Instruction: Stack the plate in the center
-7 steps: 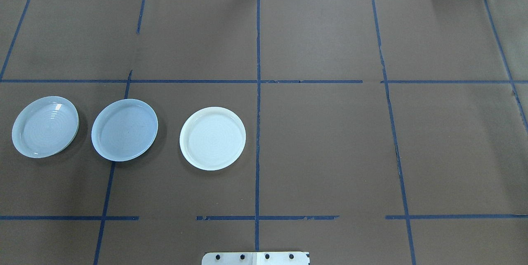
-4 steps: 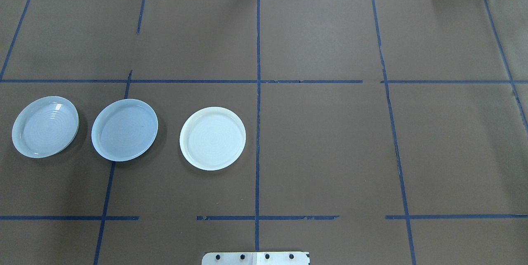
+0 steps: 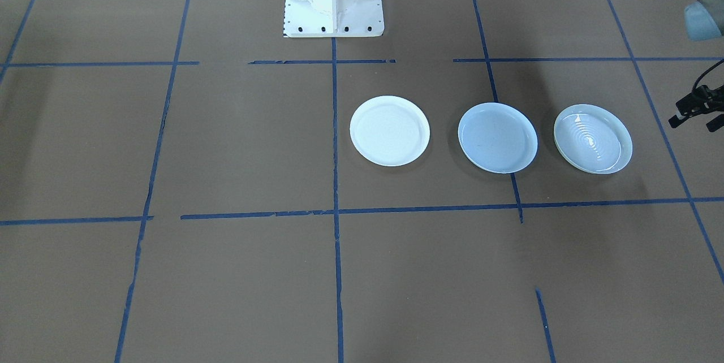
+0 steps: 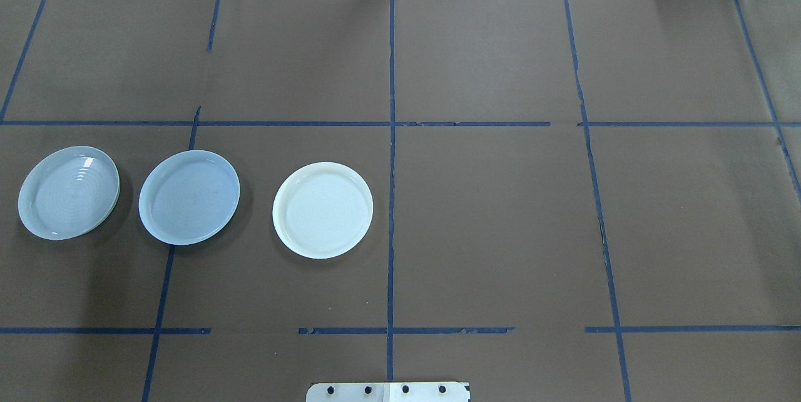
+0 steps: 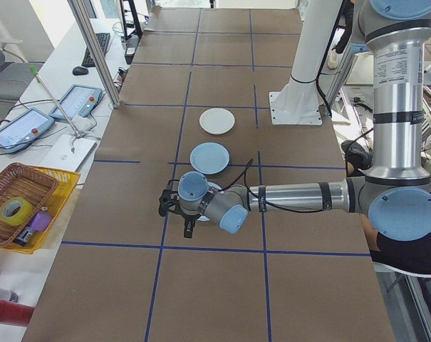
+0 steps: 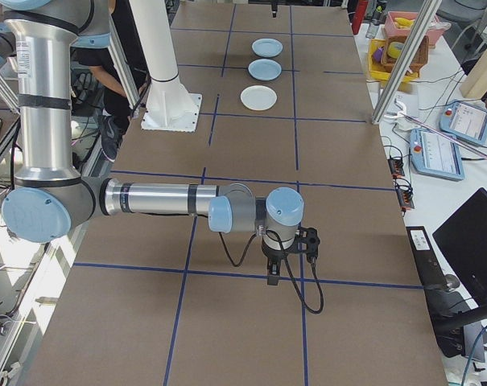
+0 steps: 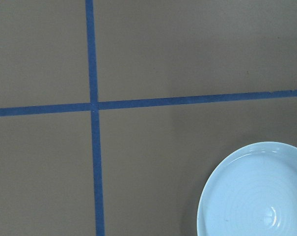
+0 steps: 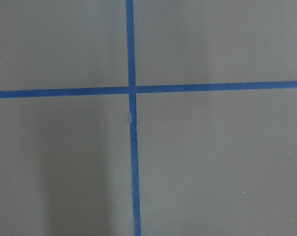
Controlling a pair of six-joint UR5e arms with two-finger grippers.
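The left gripper hung low over the tabletop at the end of an outstretched forearm, near the rippled plate; in the front-facing view only a dark piece of it showed at the edge, so how far its jaws stood apart could not be told. Its wrist camera looked down on brown paper, a cross of blue tape and part of the rippled plate at the lower corner. The right gripper hung over the far opposite end of the tabletop, seen only from the side, and whether it was parted or closed could not be told; nothing was visibly held by either. The three plates lay in a row, apart from one another, on the robot's left half: the rippled plate outermost, the light blue plate in the middle over a tape line, and the white plate nearest the central tape line, none stacked.
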